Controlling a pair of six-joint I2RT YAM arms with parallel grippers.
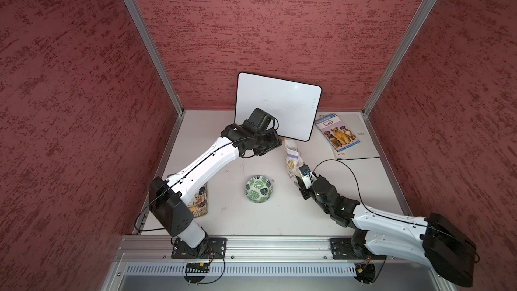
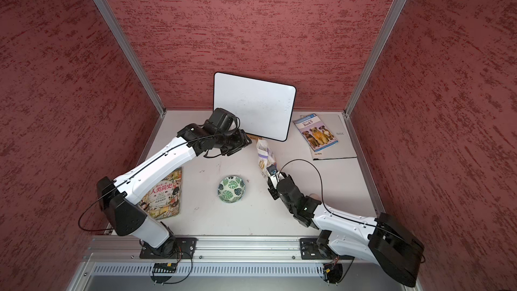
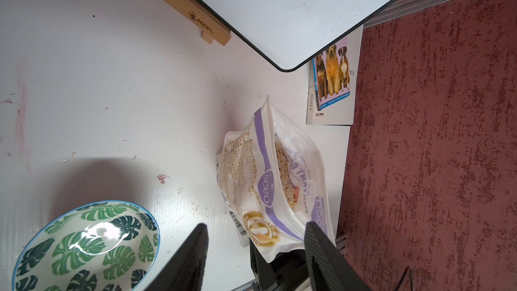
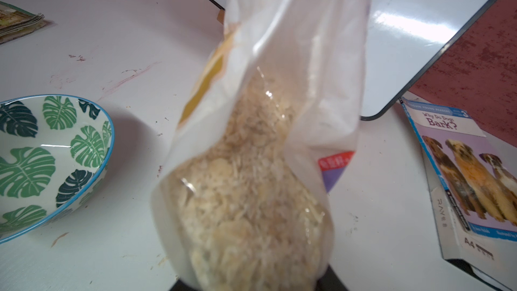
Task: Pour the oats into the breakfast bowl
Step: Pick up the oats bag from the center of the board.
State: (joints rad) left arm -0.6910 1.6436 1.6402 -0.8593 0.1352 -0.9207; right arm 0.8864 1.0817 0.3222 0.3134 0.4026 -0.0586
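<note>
Both top views: breakfast bowl (image 1: 258,188) (image 2: 231,188) stands about mid-tabletop (image 1: 251,219), its leaf-patterned inside in full view. The oats pouch (image 1: 291,155) (image 2: 264,155) is to its right and nearer the back edge, between the bowl and a dog book (image 1: 337,132) that lies on a white paper pack (image 1: 361,141) in the back right corner. The pouch's mouth end points toward the back edge. A whiteboard (image 1: 277,104) leans at the back.

Right gripper (image 1: 298,180) (image 2: 270,181): clamped on the pouch's lower end, seen from above only as a dark block against the bag. Cannot tell whether the pouch base touches the tabletop.

Right wrist view adds: oats (image 4: 246,205) fill the clear lower part of the pouch (image 4: 265,135), and the gripper (image 4: 256,284) shows only as dark tips at the frame edge. The bowl (image 4: 50,149) is just beside the pouch, apart from it.

Left gripper (image 1: 275,144) (image 2: 246,142): near the pouch top by the whiteboard's lower edge.

Left wrist view adds: the left gripper (image 3: 256,224) is spread and holds nothing, with the pouch (image 3: 265,180) beyond its fingertips. The pouch mouth gapes open with oats (image 3: 284,174) visible inside. A wooden stand (image 3: 179,4) sits under the whiteboard.

One top view alone shows the illustrated book (image 2: 165,194) by the left edge; the left arm covers most of it elsewhere.
</note>
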